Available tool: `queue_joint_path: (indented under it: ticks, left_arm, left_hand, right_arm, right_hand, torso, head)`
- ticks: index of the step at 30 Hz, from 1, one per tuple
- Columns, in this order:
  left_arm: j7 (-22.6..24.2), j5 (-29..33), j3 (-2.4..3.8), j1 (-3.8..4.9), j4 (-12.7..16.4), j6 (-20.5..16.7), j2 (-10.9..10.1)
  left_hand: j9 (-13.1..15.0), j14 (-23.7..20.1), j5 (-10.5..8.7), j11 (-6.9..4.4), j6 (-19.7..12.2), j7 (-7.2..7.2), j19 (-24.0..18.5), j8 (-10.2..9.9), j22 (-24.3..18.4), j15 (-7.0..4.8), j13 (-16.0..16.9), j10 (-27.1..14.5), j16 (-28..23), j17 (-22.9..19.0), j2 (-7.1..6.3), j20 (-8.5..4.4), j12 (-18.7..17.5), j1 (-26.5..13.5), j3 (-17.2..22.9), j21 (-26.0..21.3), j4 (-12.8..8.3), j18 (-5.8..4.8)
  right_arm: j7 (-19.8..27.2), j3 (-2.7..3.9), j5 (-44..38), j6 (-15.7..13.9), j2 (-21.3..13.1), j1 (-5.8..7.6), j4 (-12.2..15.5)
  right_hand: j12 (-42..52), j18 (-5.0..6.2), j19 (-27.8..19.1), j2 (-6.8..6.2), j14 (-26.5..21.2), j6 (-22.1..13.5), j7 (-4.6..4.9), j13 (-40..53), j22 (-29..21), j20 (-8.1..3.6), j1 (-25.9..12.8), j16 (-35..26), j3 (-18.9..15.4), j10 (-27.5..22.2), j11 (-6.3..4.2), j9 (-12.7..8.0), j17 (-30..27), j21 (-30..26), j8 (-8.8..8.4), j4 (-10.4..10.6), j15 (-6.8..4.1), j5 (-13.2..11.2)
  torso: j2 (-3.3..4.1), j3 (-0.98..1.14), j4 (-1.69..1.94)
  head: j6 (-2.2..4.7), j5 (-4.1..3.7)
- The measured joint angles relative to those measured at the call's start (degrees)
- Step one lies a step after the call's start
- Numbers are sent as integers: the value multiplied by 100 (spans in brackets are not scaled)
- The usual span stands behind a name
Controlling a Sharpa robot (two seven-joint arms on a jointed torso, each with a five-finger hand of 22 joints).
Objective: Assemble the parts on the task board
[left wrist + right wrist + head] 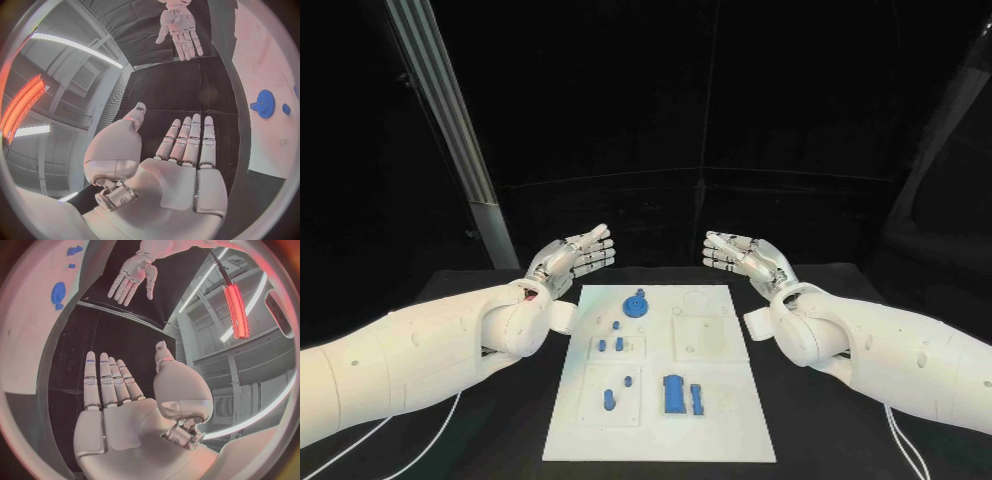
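While both arms flank task board point(661, 440), we see left hand point(570, 260) and right hand point(750, 258) raised beyond its far edge, fingers straight and apart, holding nothing. Blue gear point(636, 303) sits near board's far end, small blue pegs point(610, 345) mid-board, larger blue block point(675, 392) nearer robot, possibly standing in recess.

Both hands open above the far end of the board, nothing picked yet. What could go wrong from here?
1. The round blue gear-like part lies nearest the open left hand; a flat disc on the white task board may be hard to pinch and could slide.
2. The small blue pieces lie close together, so broad fingers may knock neighbours.
3. The open right hand hovers opposite; both reaching inward might collide.
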Motion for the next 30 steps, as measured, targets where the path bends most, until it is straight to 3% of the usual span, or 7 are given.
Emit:
queue_joint_path:
  ticks: [1, 6, 11, 14, 18, 22, 30]
  left_arm:
    - [8, -8, 61, -48, 110, -110, -31]
    - [53, -64, 328, -314, 662, -732, -154]
    - [126, -146, 572, -558, 1200, -1508, -268]
    - [175, -194, 677, -662, 1433, -1956, -325]
    - [230, -245, 759, -746, 1617, -2415, -366]
    - [270, -281, 778, -772, 1684, -2705, -380]
    - [308, -314, 781, -773, 1688, -2935, -382]
  left_hand:
    - [-8, -138, 0, -25, -131, -63, -121, 0, -38, -62, -9, -137, -38, -24, 11, -35, -22, -187, -40, -36, -7, -80]
    - [-34, -813, -27, -252, -785, -307, -707, -27, -233, -289, -32, -796, -199, -105, 44, -211, -298, -1091, -227, -135, -26, -170]
    - [-41, -1324, -27, -474, -1275, -407, -1150, -27, -375, -381, -40, -1299, -347, -134, 57, -341, -461, -1777, -357, -198, -26, -246]
    - [-46, -1585, -43, -545, -1529, -438, -1365, -27, -448, -410, -43, -1554, -531, -140, 60, -491, -492, -2129, -432, -199, -38, -376]
    - [-50, -1912, -49, -597, -1844, -467, -1649, -47, -687, -433, -48, -1874, -700, -149, 64, -707, -522, -2565, -658, -202, -38, -577]
    - [-49, -2155, -49, -621, -2080, -477, -1864, -47, -840, -440, -49, -2121, -753, -151, 65, -804, -549, -2898, -818, -223, -36, -636]
    - [-49, -2558, -49, -644, -2471, -483, -2216, -47, -970, -445, -48, -2518, -819, -150, 66, -894, -549, -3442, -937, -223, -39, -665]
  right_arm:
    - [7, -13, 70, -107, -32, 4, 154]
    - [56, -72, 479, -691, -197, 6, 822]
    - [115, -114, 931, -1327, -319, 3, 1308]
    - [149, -125, 1157, -1643, -359, 1, 1475]
    - [181, -128, 1348, -1910, -375, 1, 1546]
    - [197, -129, 1455, -2040, -377, 1, 1549]
    - [218, -129, 1559, -2166, -377, 1, 1551]
  right_hand:
    - [0, 0, -91, -23, -101, -81, -18, -7, -7, -19, -121, -13, 36, -91, -36, -18, -18, -15, 0, 3, -15, -20]
    - [-23, -90, -784, -149, -865, -697, -150, -52, -45, -158, -1039, -55, 217, -783, -301, -109, -126, -148, -34, 14, -80, -120]
    - [-23, -179, -1332, -201, -1468, -1176, -426, -66, -59, -384, -1763, -55, 274, -1337, -426, -146, -169, -424, -34, 26, -108, -152]
    - [-23, -383, -1615, -219, -1781, -1429, -536, -70, -61, -525, -2136, -73, 302, -1611, -470, -153, -183, -530, -34, 23, -117, -152]
    - [-34, -537, -1978, -232, -2177, -1748, -630, -74, -66, -643, -2614, -76, 319, -1977, -493, -164, -190, -610, -56, 11, -125, -173]
    - [-44, -626, -2234, -238, -2466, -1976, -671, -76, -67, -693, -2960, -76, 332, -2233, -504, -167, -196, -630, -56, 24, -129, -174]
    - [-44, -626, -2669, -242, -2939, -2359, -707, -76, -66, -740, -3523, -76, 332, -2670, -515, -171, -198, -656, -56, 24, -129, -173]
  torso:
    - [-8, 5, 10]
    - [-49, 27, 54]
    - [-61, 33, 66]
    - [-64, 34, 70]
    - [-65, 35, 72]
    - [-65, 36, 73]
    - [-66, 36, 73]
  head:
    - [4, 3]
    - [14, 8]
    - [15, 8]
    - [15, 8]
    - [15, 8]
    - [15, 9]
    - [15, 9]
